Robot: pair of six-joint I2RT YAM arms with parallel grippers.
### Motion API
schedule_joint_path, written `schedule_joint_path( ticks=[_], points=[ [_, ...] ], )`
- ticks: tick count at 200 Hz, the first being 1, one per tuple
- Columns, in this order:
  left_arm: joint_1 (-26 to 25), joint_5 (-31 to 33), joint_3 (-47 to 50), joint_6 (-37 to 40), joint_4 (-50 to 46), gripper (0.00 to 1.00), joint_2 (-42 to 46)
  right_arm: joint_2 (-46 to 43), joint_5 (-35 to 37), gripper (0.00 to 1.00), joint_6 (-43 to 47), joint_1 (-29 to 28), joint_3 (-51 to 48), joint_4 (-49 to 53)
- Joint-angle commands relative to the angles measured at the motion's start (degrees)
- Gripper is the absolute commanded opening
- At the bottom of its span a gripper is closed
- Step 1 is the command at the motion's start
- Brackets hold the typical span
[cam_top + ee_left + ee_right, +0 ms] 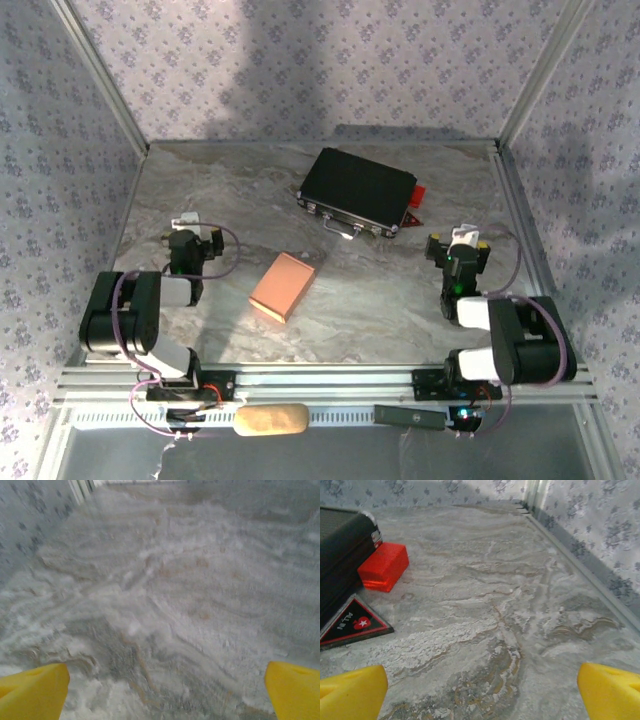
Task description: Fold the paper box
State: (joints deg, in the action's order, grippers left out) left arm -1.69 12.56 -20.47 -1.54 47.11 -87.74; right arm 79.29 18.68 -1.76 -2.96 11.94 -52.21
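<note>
Resting flat on the worktop (380,290), the paper box (282,286) lies between the two arms, nearer the left one and slightly skewed. It reads as a small shut rectangular box, salmon-tan, broad face up. Whether its flaps are tucked is too small to tell.

Left hand (195,232) is open and holds nothing. In the left wrist view its yellow fingertips (32,690) sit wide apart over bare marble. It sits just left of the box and clear of it, with no contact.

Right hand (458,242) is also open and empty, and its fingertips (610,690) spread wide in the right wrist view. It is well apart from the box, on the right side of the worktop.

Black case (358,192) lies at the back, with a red block (383,566) against its right end and a triangular label (352,624) flat beside it. Tan oblong block (271,419) lies on the front rail, off the work area.

Judgement: both hands look parked, spread to either side so the box is unobstructed from above. The box is placed centrally, probably so either arm can reach it. Either folding is done or no grasp has started. If more is needed, the left hand is the closer one to go in. The thin card could slide on the smooth marble if pushed from one side only.
</note>
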Motion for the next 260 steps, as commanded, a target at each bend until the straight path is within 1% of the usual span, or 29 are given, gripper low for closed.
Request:
schedule_joint_path(
  ticks=[1, 5, 16, 27, 34, 41, 64, 72, 81, 260],
  points=[
    [0.5, -1.8, -0.1, -0.3, 5.9, 1.0, -0.3, 4.8, -2.7, 0.99, 3.4, 0.3, 1.3, -8.2],
    [0.6, -1.9, 0.0, -0.2, 6.3, 1.0, -0.5, 5.8, -2.8, 0.99, 3.4, 0.3, 1.4, -9.0],
    [0.7, -1.7, -0.8, -0.7, 3.5, 1.0, 0.3, 8.3, -2.4, 0.99, 3.7, 0.3, 1.7, -11.7],
    [0.9, -1.6, -1.7, -0.9, 2.7, 1.0, -0.3, 6.7, -4.1, 0.99, 3.2, 0.5, 3.2, -6.0],
    [1.0, -1.7, -2.6, -1.2, 0.4, 1.0, 0.0, 7.3, -5.2, 0.99, 3.5, 0.9, 3.8, -5.9],
    [1.4, -2.4, -2.3, -1.4, 1.6, 1.0, -0.2, 7.7, -5.2, 0.99, 3.4, 0.9, 4.6, -5.1],
    [1.7, -2.9, -2.4, -1.6, 1.1, 1.0, -0.2, 7.7, -8.2, 0.99, 1.0, 3.8, 10.1, 6.0],
    [1.7, -2.9, -2.5, -1.6, 0.9, 1.0, -0.1, 8.0, -7.8, 0.99, 1.4, 3.7, 9.8, 4.0],
    [1.7, -3.0, -2.4, -1.7, 1.0, 1.0, -0.1, 7.7, -7.4, 0.99, 1.3, 3.4, 10.0, 5.3],
    [1.7, -2.9, -2.4, -1.6, 1.1, 1.0, -0.1, 7.8, -7.1, 0.99, 1.8, 3.1, 9.6, 4.1]
  ],
)
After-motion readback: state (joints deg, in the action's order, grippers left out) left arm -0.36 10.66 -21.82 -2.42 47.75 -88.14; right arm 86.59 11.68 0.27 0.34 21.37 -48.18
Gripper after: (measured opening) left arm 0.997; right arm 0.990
